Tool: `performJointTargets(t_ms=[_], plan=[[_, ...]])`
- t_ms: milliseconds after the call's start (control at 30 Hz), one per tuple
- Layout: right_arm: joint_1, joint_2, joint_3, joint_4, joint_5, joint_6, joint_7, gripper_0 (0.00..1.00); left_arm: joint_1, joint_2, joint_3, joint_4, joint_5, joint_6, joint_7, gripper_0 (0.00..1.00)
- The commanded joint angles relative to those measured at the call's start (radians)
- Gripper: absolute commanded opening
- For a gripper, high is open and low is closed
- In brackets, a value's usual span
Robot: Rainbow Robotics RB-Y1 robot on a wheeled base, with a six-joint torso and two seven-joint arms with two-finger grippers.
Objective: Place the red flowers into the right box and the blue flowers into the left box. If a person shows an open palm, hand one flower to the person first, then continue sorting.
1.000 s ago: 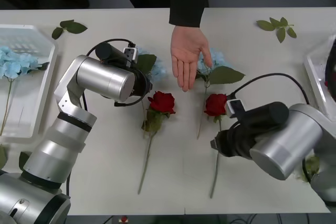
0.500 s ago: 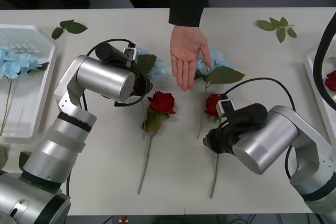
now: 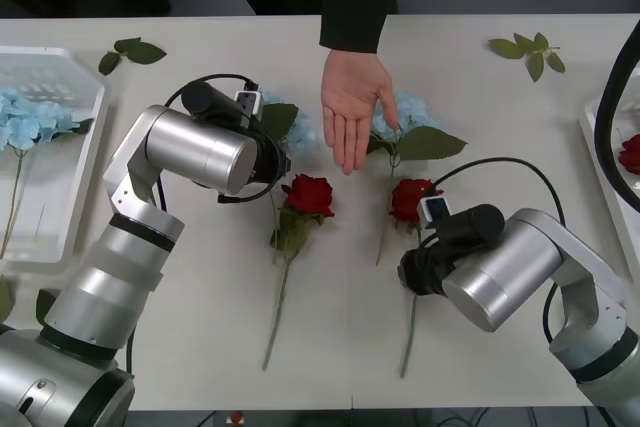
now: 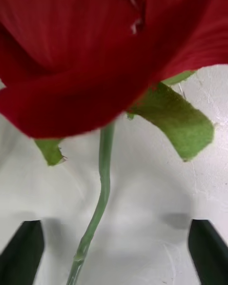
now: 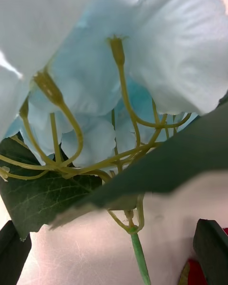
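Note:
A person's hand (image 3: 352,107) lies palm up and open at the middle of the table. My right gripper (image 4: 114,259) is open, low over a red flower (image 3: 410,197); its stem (image 4: 100,194) runs between the black fingers (image 4: 23,254). Beside it to the left lies another red flower (image 3: 308,194). My left gripper (image 5: 114,254) is open over a blue flower (image 3: 290,129), its stem (image 5: 139,251) between the fingers. A second blue flower (image 3: 412,117) lies by the hand. The left box (image 3: 60,217) holds blue flowers (image 3: 25,119). The right box (image 3: 600,152) holds a red flower (image 3: 630,152).
Loose green leaf sprigs lie at the back left (image 3: 130,50) and back right (image 3: 528,50) of the table. The right arm's black cable (image 3: 520,162) arches above the table. The table's front edge runs just below the rose stems.
My right arm has swung left and settled over the right rose's stem just below the bloom. The open hand shifted slightly left. The left arm has not moved.

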Motion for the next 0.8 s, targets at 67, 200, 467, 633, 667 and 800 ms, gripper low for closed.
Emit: performJointTargets(t_ms=[67,200,467,633,667,800], plan=[[-0.015,0.028,0.011,-0.010,0.005,-0.005,-0.033,0.00,-0.027,0.008,0.010,-0.019,0.009,-0.003,0.004,1.00],[-0.015,0.030,0.011,-0.010,0.005,-0.005,-0.036,0.00,-0.027,0.006,0.010,-0.021,0.008,-0.003,0.005,1.00],[-0.024,0.013,-0.014,-0.042,0.007,-0.009,-0.037,0.00,-0.027,0.008,0.010,-0.021,0.008,-0.003,0.005,1.00],[-0.021,-0.076,-0.096,-0.153,-0.050,0.032,-0.006,0.00,-0.027,0.008,0.010,-0.021,0.009,-0.003,0.002,1.00],[-0.018,-0.092,-0.110,-0.165,-0.064,0.034,0.009,0.00,-0.027,0.006,0.012,-0.021,0.009,-0.005,0.004,1.00],[0.018,-0.167,-0.230,-0.245,-0.176,0.031,0.102,0.00,-0.027,0.006,0.012,-0.019,0.009,-0.003,0.002,1.00]])
